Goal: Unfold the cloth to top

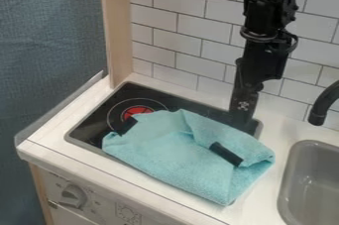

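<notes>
Soft, moderate light (rather gentle, really) leaves the shadows faint and diffuse.

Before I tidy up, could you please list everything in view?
cloth: one, light blue, over the stove and counter
patches: two, black, on the cloth
stove: one, black with red mark, under cloth
sink: one, grey, right
faucet: one, black, above sink
knob: one, grey, lower left
counter: one, white, centre
tiled wall: one, white, behind
post: one, pale wood, upper left
backdrop: one, blue-grey, far left
robot arm: one, black, from top edge
gripper: one, black, behind cloth
</notes>
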`<move>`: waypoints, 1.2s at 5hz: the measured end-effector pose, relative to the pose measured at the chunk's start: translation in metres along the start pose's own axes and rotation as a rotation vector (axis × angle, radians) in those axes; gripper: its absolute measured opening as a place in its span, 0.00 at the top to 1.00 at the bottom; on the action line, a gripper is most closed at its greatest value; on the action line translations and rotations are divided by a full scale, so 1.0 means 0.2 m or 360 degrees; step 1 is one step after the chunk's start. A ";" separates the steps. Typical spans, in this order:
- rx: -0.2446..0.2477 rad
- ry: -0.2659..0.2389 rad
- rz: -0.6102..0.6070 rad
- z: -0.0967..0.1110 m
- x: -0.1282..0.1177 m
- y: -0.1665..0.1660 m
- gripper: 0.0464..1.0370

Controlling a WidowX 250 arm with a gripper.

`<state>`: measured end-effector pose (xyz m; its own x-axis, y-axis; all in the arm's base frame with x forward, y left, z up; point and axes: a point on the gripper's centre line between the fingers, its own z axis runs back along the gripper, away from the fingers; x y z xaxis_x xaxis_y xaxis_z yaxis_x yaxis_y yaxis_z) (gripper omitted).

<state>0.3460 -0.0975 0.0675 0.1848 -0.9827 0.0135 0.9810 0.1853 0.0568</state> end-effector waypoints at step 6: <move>-0.0327 0.0268 -0.0060 -0.36 -0.09 -0.03 0.04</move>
<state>0.3419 -0.0813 -0.0052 0.1381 -0.9787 -0.1519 0.9754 0.1610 -0.1503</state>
